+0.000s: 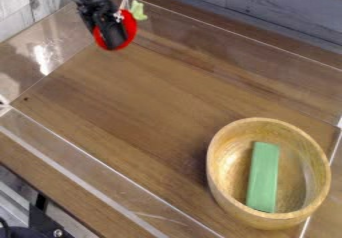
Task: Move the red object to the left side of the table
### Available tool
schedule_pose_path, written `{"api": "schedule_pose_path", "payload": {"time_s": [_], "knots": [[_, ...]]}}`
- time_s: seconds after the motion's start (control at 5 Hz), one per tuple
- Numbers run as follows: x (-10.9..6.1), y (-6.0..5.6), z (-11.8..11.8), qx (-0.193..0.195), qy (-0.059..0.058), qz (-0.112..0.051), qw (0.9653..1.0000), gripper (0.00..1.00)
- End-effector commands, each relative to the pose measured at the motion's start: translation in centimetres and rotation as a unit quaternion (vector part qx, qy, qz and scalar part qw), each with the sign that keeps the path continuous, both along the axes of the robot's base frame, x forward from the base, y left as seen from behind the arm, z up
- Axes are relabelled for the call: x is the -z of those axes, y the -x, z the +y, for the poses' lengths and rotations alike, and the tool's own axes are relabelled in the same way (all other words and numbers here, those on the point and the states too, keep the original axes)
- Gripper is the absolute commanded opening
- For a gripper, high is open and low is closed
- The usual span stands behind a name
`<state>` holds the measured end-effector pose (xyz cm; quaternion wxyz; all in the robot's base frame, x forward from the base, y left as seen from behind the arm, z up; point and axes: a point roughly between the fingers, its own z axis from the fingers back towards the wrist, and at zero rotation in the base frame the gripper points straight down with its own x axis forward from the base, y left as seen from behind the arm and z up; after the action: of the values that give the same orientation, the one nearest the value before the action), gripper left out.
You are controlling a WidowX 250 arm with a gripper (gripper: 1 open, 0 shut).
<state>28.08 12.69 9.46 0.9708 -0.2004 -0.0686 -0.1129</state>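
Only partway there: the red object (112,35) is pinched by the pincer (107,24) over the bench's (147,102) far-left corner, the carry and the drop are left.

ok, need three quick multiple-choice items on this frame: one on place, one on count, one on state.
1. Where is the green rectangular block?
A. in the round light-wood bowl
B. on the bare tabletop
C. in the hand

2. How many bowls are there?
A. none
B. one
C. two

3. The small round red toy fruit is:
A. in the bowl
B. lying free at mid-table
C. held in the hand

Key: 1 A, the block lies inside the bowl; 2 B, a single bowl at lower right; 3 C, the fingers clamp it at upper left.
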Motion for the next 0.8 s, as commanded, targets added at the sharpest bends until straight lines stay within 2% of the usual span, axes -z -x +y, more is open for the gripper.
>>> {"api": "schedule_pose_path", "payload": {"time_s": [0.0, 0.2, 0.6], "knots": [[-0.9, -0.7, 0.0, 0.016, -0.001, -0.036, 0.9992, 0.0], [-0.4, -0.4, 0.4, 0.022, 0.006, -0.043, 0.9988, 0.0], [-1.9, -1.8, 1.4, -0.006, 0.015, -0.064, 0.9978, 0.0]]}}
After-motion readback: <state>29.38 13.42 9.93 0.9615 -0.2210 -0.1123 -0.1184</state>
